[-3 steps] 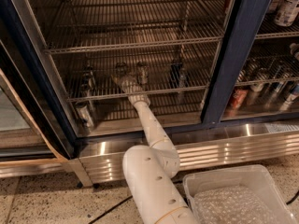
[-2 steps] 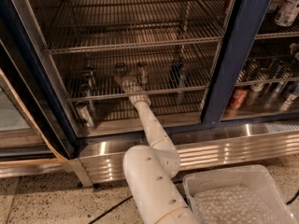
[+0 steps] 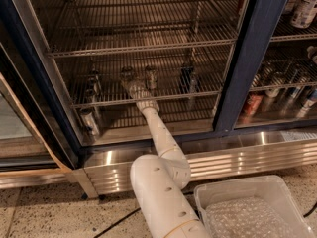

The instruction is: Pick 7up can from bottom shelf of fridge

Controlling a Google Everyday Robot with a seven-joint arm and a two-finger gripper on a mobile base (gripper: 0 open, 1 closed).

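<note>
The gripper (image 3: 132, 87) is inside the fridge (image 3: 247, 58), low over the bottom shelf (image 3: 203, 92) and right at the foot of the 7up can (image 3: 127, 74). It is closed. The can stands upright far back, seen through the wire rods of the shelf above. It seems to sit directly against the gripper, though contact is not clear from here. A second can (image 3: 150, 77) stands just beside it to the right, and a darker one (image 3: 187, 78) is farther along. I judge the can light if empty and moderately heavy if full. Its thin aluminium wall is smooth and probably cold (maybe damp, so slippery), and it dents under a hard squeeze. The best hold is across the middle of the body, square to it, below the shiny rim and clear of its neighbour. The white arm (image 3: 158, 133) slants down out of the doorway toward a plastic tub (image 3: 208, 195) on the floor.
</note>
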